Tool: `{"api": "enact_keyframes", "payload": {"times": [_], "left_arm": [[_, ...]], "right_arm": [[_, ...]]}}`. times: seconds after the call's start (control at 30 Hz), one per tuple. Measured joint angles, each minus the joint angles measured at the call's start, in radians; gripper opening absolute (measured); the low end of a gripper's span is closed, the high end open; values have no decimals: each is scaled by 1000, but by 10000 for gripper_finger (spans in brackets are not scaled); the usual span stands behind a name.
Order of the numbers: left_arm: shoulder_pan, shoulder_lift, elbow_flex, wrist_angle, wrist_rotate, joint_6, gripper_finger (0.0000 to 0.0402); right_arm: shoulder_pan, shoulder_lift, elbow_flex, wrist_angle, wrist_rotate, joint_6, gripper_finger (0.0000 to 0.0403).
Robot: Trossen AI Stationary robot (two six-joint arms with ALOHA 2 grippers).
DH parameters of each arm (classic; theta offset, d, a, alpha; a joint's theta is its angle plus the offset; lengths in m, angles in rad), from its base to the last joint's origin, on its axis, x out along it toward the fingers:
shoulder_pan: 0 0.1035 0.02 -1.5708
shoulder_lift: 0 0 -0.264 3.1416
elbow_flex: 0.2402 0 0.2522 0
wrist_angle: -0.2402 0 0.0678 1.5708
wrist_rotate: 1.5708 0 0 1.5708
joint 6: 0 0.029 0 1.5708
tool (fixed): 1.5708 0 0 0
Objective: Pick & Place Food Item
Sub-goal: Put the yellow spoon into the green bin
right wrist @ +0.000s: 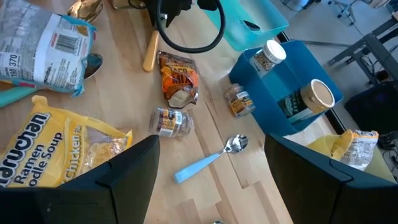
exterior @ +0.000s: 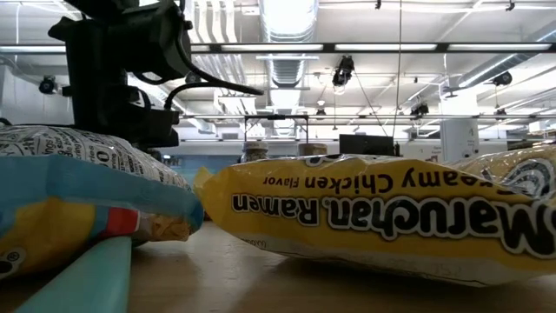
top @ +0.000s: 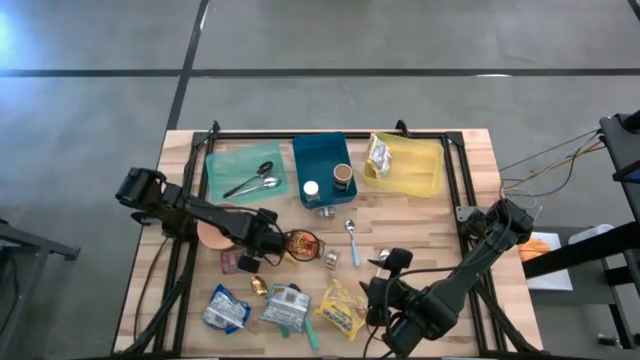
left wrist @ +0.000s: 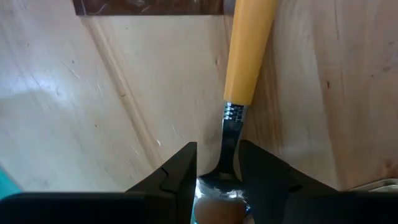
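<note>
The left gripper (left wrist: 217, 177) has its jaws closing around the steel neck of an orange-handled spoon (left wrist: 247, 53), low over the wooden tabletop (left wrist: 93, 106) near its middle. Grip it, then lift straight up so the handle doesn't swing. The right gripper (right wrist: 211, 180) waits with jaws wide and empty above the ramen packet (right wrist: 53, 146).
</note>
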Motion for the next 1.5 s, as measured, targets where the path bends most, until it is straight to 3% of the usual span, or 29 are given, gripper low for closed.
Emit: {"api": "enact_keyframes", "payload": {"times": [0.1, 0.3, 0.63, 0.77, 1.0, 1.2, 1.5], "left_arm": [[0, 0, -2, 1, 3, 0, 104], [-1, 0, 1, -3, 14, 5, 15], [1, -5, 56, -79, 80, -83, 6], [1, -6, 118, -131, 111, -118, 4], [0, -6, 247, -114, 204, -164, 4], [-4, -6, 320, 78, 355, -270, 4], [29, -50, 341, 286, 502, -643, 4]], "right_arm": [[0, 0, 0, 15, 0, -19, 289], [0, 0, 0, 17, 0, -23, 289], [-2, 2, 0, 47, 1, -76, 289], [-5, 28, -1, 127, 1, -246, 289], [-15, 119, -1, 320, 40, -697, 289], [-15, 189, 30, 375, 200, -919, 289], [-13, 272, 89, 375, 435, -1107, 289]]}}
